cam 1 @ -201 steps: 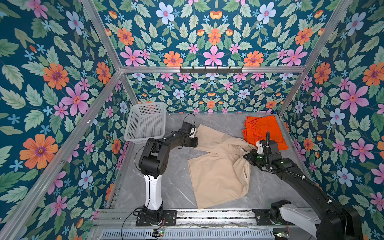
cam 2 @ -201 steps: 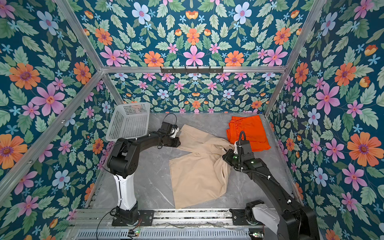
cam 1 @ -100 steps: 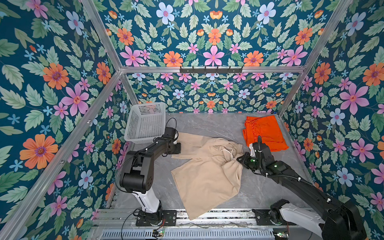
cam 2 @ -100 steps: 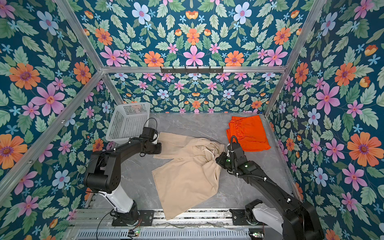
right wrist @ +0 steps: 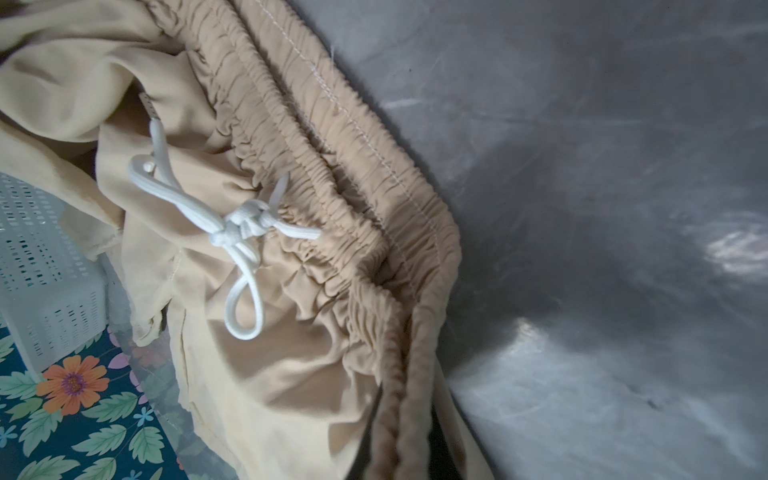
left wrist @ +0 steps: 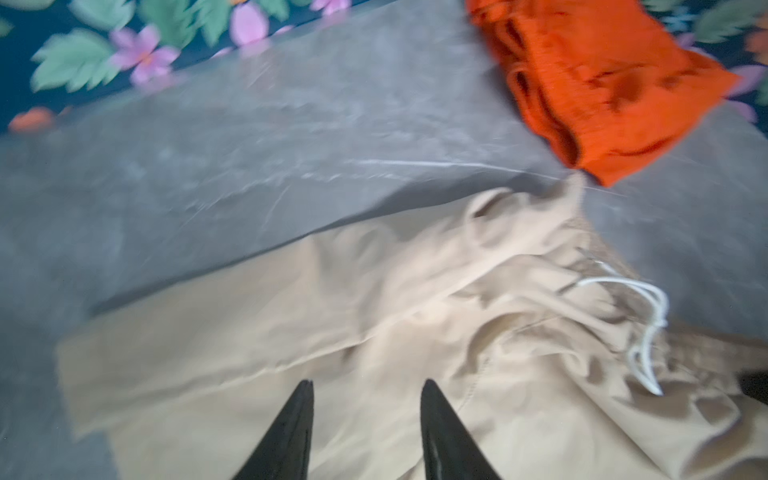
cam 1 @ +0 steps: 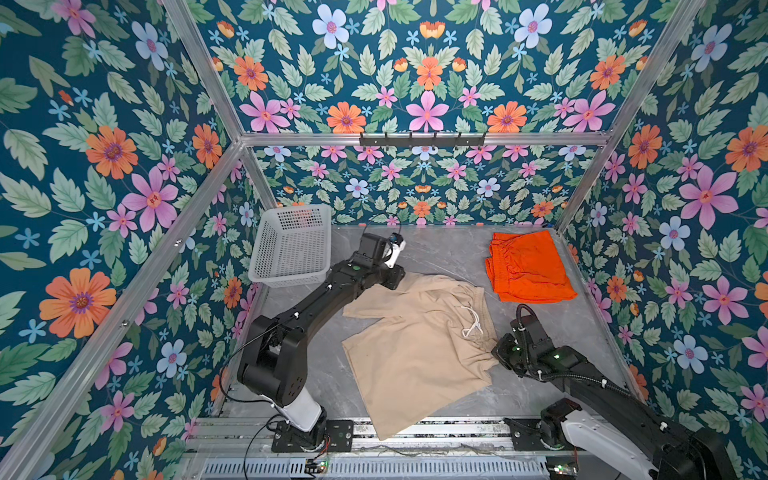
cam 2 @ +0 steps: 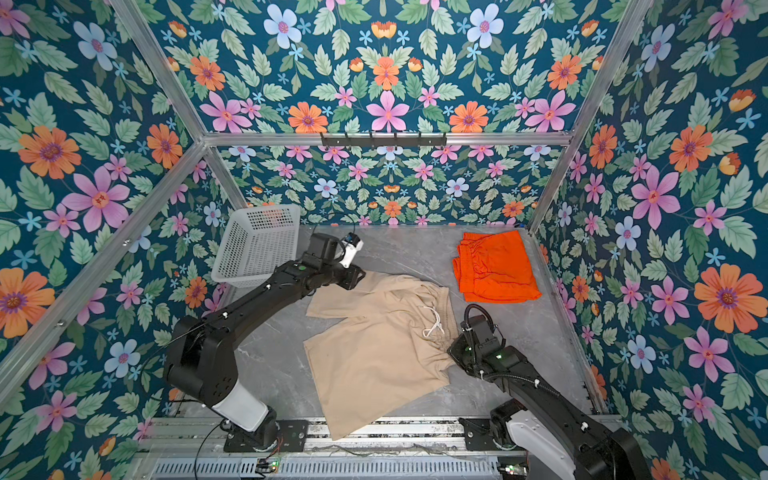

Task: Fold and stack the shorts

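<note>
Over the last second the beige shorts (cam 1: 415,345) have slid toward the lower middle of both top views. The right tool (cam 1: 497,352) has come down the frame with them, and the left tool (cam 1: 397,280) has swung out toward the left wall and back again. The left tool now sits at the upper edge of the beige shorts (cam 2: 374,345), just right of the white basket (cam 1: 291,249). In the left wrist view its two dark fingers (left wrist: 291,428) stand apart over the cloth with nothing pinched between them, so it is released. The right tool (cam 2: 454,351) is clenched on the gathered waistband (right wrist: 353,199) at the right edge of the shorts; in the right wrist view the bunched elastic runs down into its grip at the bottom of the frame. The knotted white drawstring (right wrist: 241,228) lies on the fabric just beside that band. The beige pair lies spread and rumpled on the grey table (cam 1: 449,249), its lower leg reaching over the metal rail (cam 1: 457,432) at the bottom. The orange shorts (cam 1: 528,266) lie folded in the upper right corner of the table, apart from the beige pair and from both tools.
</note>
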`<state>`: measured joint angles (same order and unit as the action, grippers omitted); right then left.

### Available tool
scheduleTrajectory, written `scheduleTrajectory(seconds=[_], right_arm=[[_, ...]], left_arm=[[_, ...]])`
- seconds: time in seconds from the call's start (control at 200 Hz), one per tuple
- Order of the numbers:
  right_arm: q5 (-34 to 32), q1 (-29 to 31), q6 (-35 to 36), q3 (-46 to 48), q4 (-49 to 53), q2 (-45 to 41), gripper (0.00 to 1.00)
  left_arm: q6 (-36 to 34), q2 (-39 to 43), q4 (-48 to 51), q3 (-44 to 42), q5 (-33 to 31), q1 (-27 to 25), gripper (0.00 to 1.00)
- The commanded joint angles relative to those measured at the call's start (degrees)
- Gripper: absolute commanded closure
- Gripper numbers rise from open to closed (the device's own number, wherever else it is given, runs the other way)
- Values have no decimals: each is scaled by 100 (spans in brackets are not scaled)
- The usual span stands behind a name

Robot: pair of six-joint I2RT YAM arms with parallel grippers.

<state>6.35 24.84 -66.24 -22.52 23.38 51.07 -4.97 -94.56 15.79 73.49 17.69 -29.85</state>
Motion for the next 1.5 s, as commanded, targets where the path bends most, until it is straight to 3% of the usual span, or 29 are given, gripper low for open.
scheduleTrajectory(seconds=[0.0,0.12,0.275,0.505,0.58,0.675,0.77,0.99,1.09,1.16,1.275,1.4,1.495], right_arm=[[-141,-2,-177,64,255,-35,100],[-125,3,-116,38,224,-44,100],[-125,3,-6,-52,226,-68,100],[-104,8,31,-24,132,-24,100],[-82,0,48,-28,71,63,100],[-42,3,99,-67,79,145,100],[-45,3,137,-94,141,145,100],[-97,3,173,-80,408,21,100],[-47,3,175,-34,457,-30,100],[-34,1,157,10,446,-66,100],[-96,3,161,-61,407,-62,100],[-253,3,390,-420,608,8,63],[-487,-6,696,-907,1138,18,47]], left_arm=[[-889,-445,-454,354,805,-274,52],[-1239,-1345,-75,1174,889,-595,45],[-1594,-2198,221,1811,377,-911,43],[-1723,-2586,144,1874,8,-1067,39],[-1692,-2669,-13,1842,-483,-1085,39],[-1445,-2721,-306,1837,-1296,-1083,46],[-1329,-2688,-622,1858,-1675,-1074,52],[-1381,-2881,-734,2662,-1921,-868,80],[-1401,-3297,-750,3311,-1866,-705,84],[-1385,-3812,-631,3949,-1614,-583,78],[-1451,-4740,-261,5121,-1522,-557,55],[-1402,-4855,-100,5519,-1655,-549,40],[-1307,-4212,-202,4909,-1769,-524,39]])
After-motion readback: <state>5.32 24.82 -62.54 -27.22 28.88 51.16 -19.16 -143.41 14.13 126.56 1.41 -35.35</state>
